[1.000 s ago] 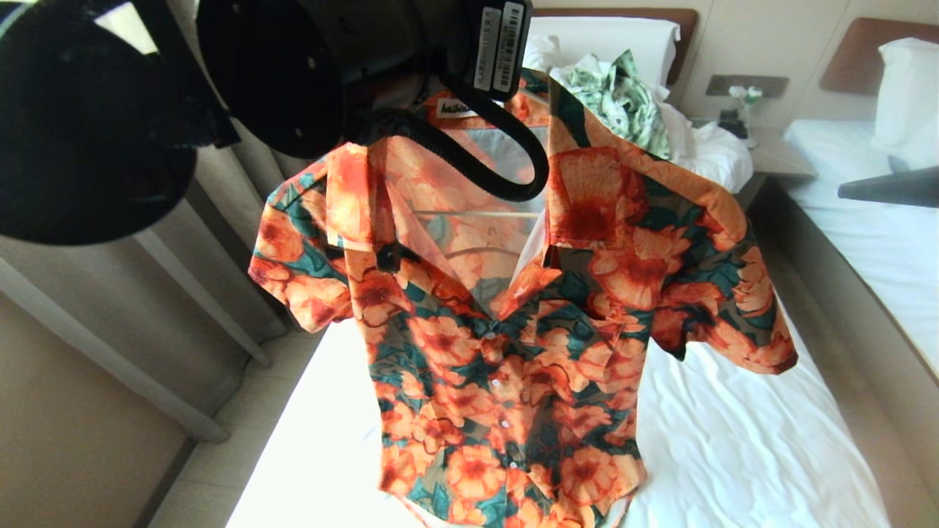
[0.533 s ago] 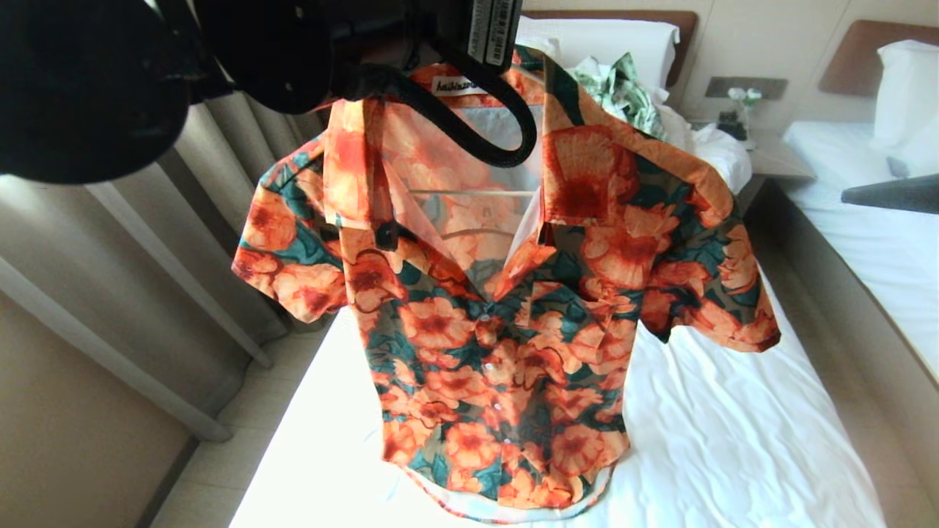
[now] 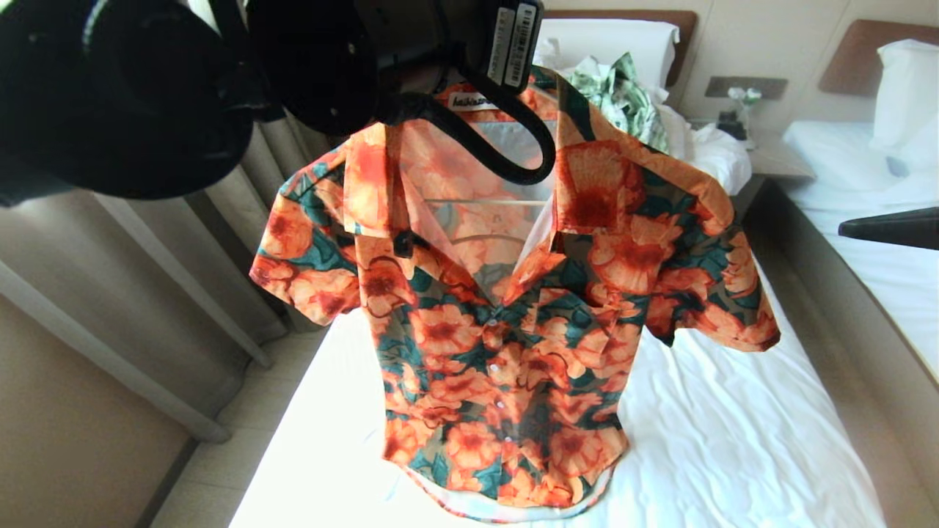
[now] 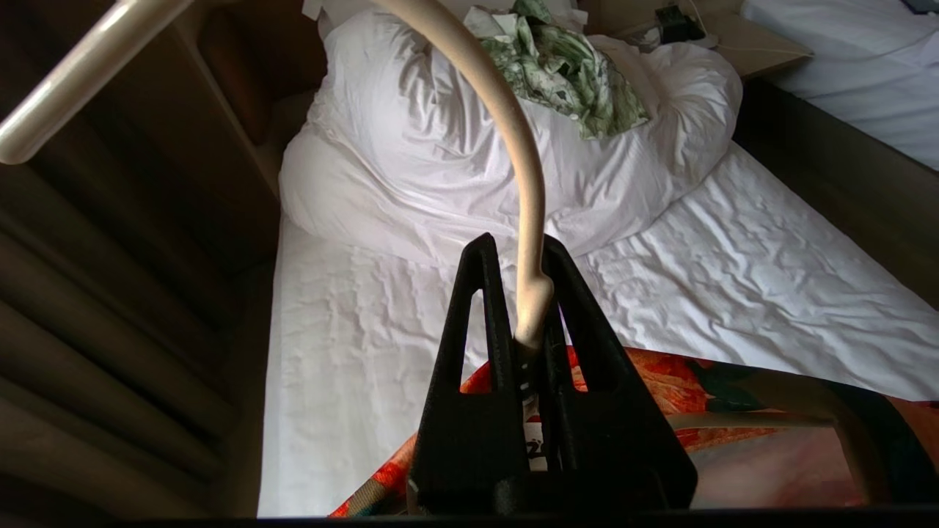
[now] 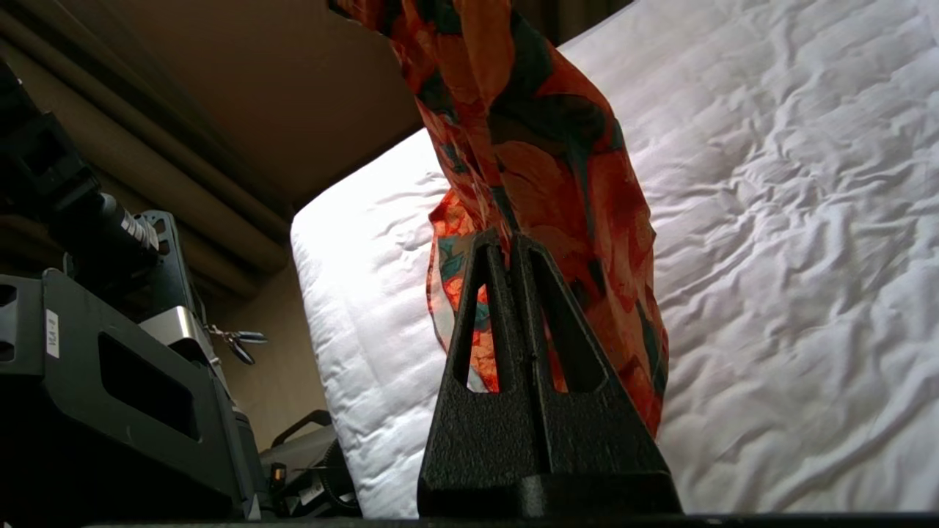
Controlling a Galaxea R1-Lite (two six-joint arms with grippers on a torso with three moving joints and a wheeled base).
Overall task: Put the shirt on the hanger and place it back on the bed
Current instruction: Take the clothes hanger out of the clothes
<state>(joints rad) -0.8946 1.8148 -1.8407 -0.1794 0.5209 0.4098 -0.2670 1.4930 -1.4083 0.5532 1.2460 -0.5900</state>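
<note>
The left gripper [image 4: 524, 293], a pair of black wedge-shaped fingers, is pinched tight on the neck of the thin cream-white wire hanger [image 4: 506, 132], just below where its hook curves up and away. It is held high, close to the robot's head, so the dark bulk of the left arm [image 3: 147, 95] fills the upper left of the head view.

From that hanger hangs the short-sleeved collared shirt with big orange flowers over dark green leaves [image 3: 506, 323]. It is fully on the hanger, sleeves spread to both sides, collar open, white buttons down the front, and its hem hangs just above the mattress.

The right gripper [image 5: 510, 246] is held up to the right of the shirt, at about sleeve height, its fingers pressed together. Whether any cloth is caught between them cannot be told; the fabric hangs just behind the tips.

Below lies the single bed with the wrinkled white sheet [image 3: 733, 440]. Farther up it, a bunched white duvet [image 4: 411, 147] carries a crumpled green-and-white leaf-print garment [image 3: 623, 95] and beyond that stands the dark wood headboard [image 3: 660, 18]. A second white bed [image 3: 866, 235] stands off to the right.
</note>
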